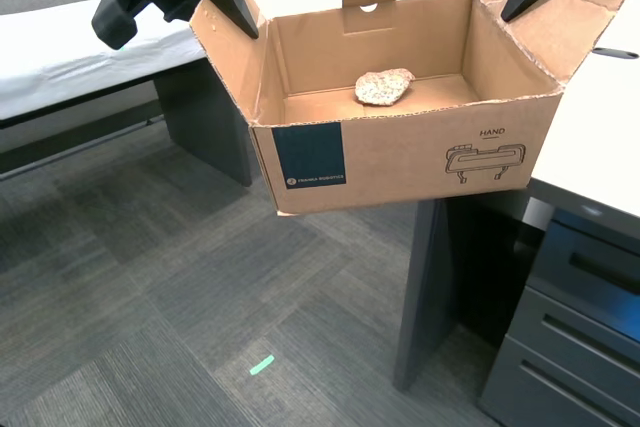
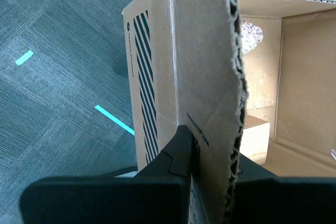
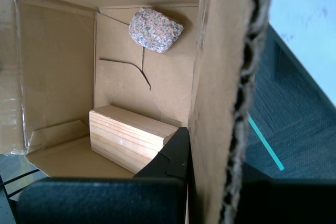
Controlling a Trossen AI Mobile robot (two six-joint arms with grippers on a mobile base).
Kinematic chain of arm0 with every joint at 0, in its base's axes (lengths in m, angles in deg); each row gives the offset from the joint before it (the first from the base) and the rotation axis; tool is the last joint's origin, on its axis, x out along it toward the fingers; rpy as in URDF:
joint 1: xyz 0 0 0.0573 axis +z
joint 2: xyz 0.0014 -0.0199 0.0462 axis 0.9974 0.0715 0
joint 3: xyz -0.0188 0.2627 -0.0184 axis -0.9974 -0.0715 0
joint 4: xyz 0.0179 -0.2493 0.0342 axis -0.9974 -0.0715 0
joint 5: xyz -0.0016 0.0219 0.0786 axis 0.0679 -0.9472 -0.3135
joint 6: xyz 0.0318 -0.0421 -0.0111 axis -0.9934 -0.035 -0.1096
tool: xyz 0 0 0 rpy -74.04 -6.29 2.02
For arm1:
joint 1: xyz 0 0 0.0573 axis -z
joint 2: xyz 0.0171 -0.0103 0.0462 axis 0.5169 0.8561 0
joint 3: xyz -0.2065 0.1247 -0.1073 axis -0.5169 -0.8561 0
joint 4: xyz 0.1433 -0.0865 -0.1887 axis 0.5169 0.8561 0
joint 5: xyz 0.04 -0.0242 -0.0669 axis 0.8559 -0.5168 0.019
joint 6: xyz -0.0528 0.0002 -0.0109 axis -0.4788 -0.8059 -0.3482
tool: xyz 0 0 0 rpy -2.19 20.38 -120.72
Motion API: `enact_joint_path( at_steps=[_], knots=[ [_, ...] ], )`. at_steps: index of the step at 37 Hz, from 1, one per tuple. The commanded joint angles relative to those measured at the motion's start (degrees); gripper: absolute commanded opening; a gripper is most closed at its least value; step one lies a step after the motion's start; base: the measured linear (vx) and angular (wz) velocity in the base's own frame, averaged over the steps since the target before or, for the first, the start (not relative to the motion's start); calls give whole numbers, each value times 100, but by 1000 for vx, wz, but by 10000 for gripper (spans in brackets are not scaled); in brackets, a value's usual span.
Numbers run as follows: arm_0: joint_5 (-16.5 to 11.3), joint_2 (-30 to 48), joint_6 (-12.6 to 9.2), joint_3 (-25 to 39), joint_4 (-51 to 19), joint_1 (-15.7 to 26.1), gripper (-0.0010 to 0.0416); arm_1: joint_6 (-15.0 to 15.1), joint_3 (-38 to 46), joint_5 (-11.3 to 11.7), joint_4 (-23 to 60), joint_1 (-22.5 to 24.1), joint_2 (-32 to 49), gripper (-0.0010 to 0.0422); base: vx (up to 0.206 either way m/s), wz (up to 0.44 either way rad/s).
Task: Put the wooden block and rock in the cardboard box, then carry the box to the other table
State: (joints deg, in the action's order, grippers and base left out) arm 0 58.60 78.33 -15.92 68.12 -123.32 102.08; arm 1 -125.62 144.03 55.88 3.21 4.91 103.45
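Two things lie in the cardboard box [image 1: 400, 162]: one rock [image 3: 155, 29] by its back wall, one wooden block [image 3: 128, 137] near its front. You see my first gripper [image 3: 210, 174] and my second gripper [image 2: 212, 163] each clamped on a side flap.

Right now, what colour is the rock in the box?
Pinkish-beige with dark speckles, clearest in the first wrist view: the rock.

In the exterior view the cardboard box [image 1: 400, 152] hides the wooden block [image 3: 128, 137] behind its front wall, and both arms are cut off by the top edge. In the second wrist view the rock [image 2: 251, 36] shows only partly past a flap, and the small print on the navy label [image 1: 308, 157] is too small to read.
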Motion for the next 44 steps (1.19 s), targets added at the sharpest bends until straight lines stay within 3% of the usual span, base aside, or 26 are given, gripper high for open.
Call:
enact_joint_path(
  at_steps=[1, 17, 44],
  knots=[
    [-42, -2, 2, 9, 26, 7, -1, -28, 9, -17, -22, 7, -4, -1, 134, 206],
    [-42, -2, -7, 9, 24, 11, -1, 192, 9, -28, 26, 7, -4, -1, 137, 252],
    [-42, -2, 0, 9, 37, 11, -1, 251, 9, -26, 146, 9, -4, -1, 146, 170]
  ],
)
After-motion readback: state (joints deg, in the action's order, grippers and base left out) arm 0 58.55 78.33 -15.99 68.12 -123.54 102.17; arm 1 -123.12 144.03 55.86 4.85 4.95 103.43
